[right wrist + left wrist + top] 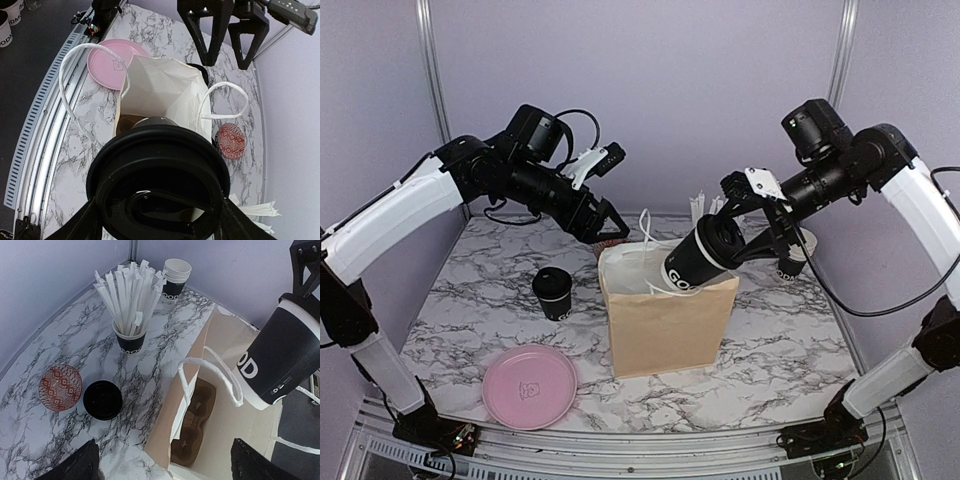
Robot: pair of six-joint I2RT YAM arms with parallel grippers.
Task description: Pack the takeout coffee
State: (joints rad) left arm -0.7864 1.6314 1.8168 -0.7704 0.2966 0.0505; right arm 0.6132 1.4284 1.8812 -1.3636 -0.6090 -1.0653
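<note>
Evenly lit lavender walls (700, 100) and thin metal posts (431, 70) enclose a white, grey-veined marble counter (770, 370) with a metal rail (620, 452) along its near edge.

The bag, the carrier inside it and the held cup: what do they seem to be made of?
Bag: brown paper, matte, white inside; it shows creases and folded edges. Carrier: brown moulded pulp, it seems, dull and rough-looking. Cup: probably coated paper, black with white print and a white base rim; its lid looks like glossy black plastic.
</note>
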